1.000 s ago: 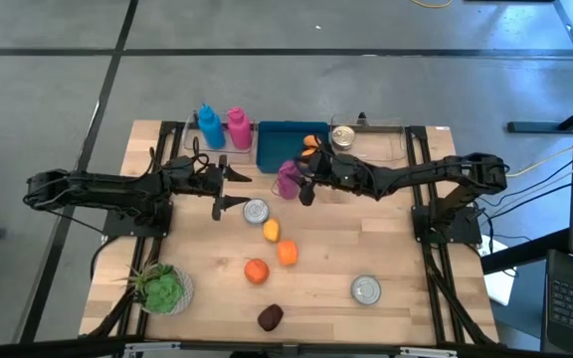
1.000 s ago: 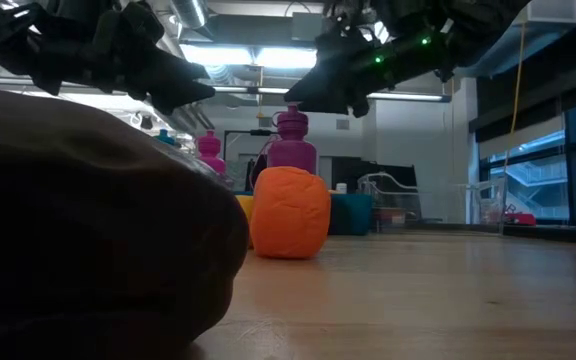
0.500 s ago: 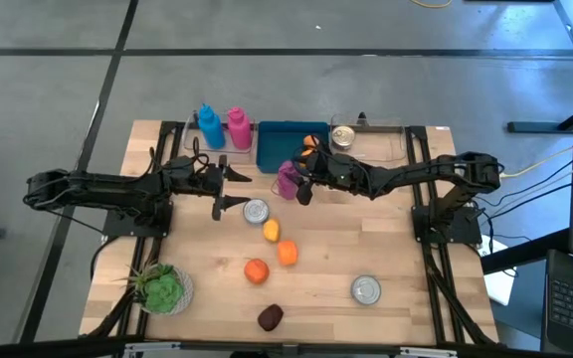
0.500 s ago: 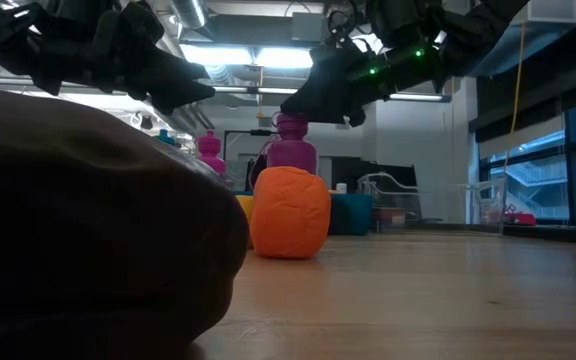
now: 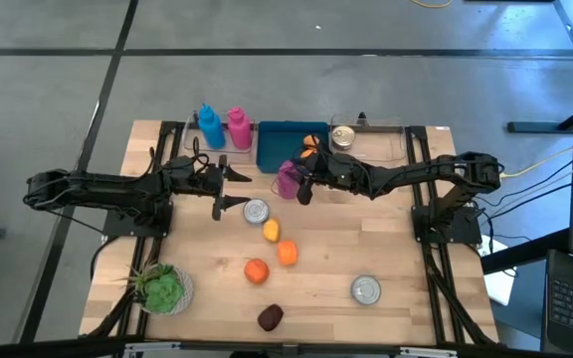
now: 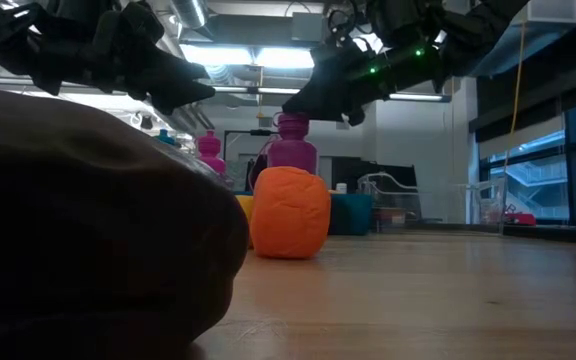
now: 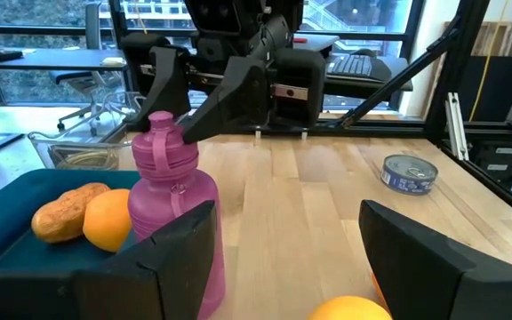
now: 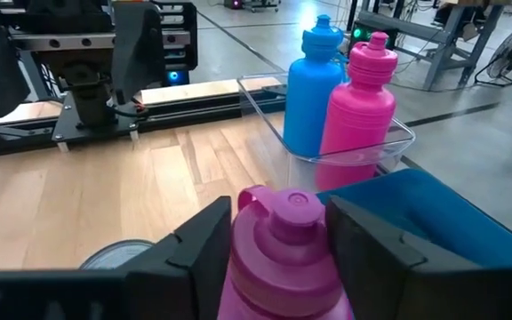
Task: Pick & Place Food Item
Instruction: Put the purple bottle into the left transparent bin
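Right wrist view alone shows right gripper (image 8: 278, 244) open astride purple bottle (image 8: 283, 253)

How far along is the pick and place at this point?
Done: two food items lie in the blue bin. In hand: nothing; the right tool is open around the purple bottle, which stands on the table beside the bin, and the left tool waits open near a can. Left: three orange items and a dark one lie on the table.
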